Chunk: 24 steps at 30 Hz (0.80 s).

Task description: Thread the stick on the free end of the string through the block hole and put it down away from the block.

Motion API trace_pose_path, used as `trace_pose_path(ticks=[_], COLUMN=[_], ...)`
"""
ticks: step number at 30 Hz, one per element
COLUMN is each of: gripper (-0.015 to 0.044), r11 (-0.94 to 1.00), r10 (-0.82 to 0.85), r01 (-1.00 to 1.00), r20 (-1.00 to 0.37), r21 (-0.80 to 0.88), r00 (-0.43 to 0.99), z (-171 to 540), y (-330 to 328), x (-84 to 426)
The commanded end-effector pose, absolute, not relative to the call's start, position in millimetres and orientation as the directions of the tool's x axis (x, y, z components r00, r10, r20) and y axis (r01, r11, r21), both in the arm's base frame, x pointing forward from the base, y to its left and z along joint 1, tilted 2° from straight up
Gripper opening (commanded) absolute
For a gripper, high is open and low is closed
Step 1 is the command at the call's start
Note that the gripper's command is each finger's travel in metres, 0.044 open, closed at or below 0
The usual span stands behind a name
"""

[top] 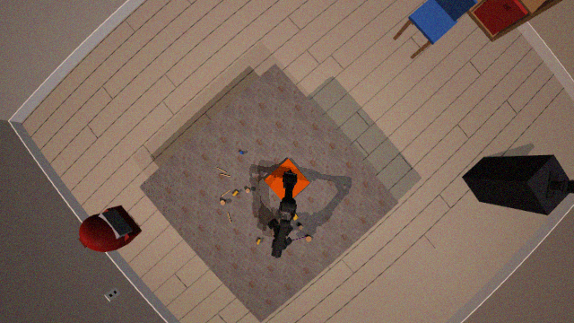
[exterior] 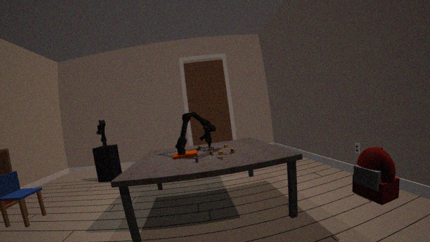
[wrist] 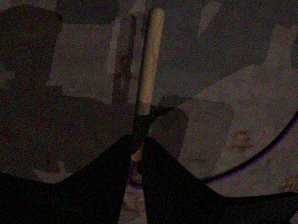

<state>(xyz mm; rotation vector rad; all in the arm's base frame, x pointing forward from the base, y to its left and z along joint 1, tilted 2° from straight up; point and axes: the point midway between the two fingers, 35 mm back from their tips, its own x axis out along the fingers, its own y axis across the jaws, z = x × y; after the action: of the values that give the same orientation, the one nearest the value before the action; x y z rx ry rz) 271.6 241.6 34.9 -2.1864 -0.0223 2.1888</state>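
Observation:
My gripper (wrist: 137, 143) (exterior: 209, 146) is shut on the wooden stick (wrist: 152, 60), near its string end. The stick points away from the fingers over the table, with its shadow beside it. The purple string (wrist: 250, 164) (top: 300, 238) leaves from behind the fingertips and curves to the right in the wrist view. In the top view it runs to the round wooden button (top: 308, 239), right of the gripper. The arm hides the fingertips there. I cannot tell which small piece is the block with the hole; it is too small or hidden.
On the table (top: 278, 99) (exterior: 269, 158), loose thin sticks (top: 224, 174) (top: 230, 217) lie to the left. Small yellow pieces (top: 235, 193) (top: 258, 240) (top: 295, 217), round tan pieces (top: 222, 202) (top: 247, 190) and a blue piece (top: 241, 152) (exterior: 197, 160) lie around the arm's orange base (top: 274, 180) (exterior: 178, 156).

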Motion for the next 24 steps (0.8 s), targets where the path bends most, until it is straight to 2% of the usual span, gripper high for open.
trace_pose_path(ticks=[1, 24], gripper=[0.0000, 0.0000], r11=[-0.999, -0.999], r10=[0.043, 0.043], r01=[-0.025, -0.024], r20=[-0.999, -0.999], r21=[-0.043, -0.043], r00=[0.001, 0.000], z=[35, 34], y=[241, 239], x=[264, 234])
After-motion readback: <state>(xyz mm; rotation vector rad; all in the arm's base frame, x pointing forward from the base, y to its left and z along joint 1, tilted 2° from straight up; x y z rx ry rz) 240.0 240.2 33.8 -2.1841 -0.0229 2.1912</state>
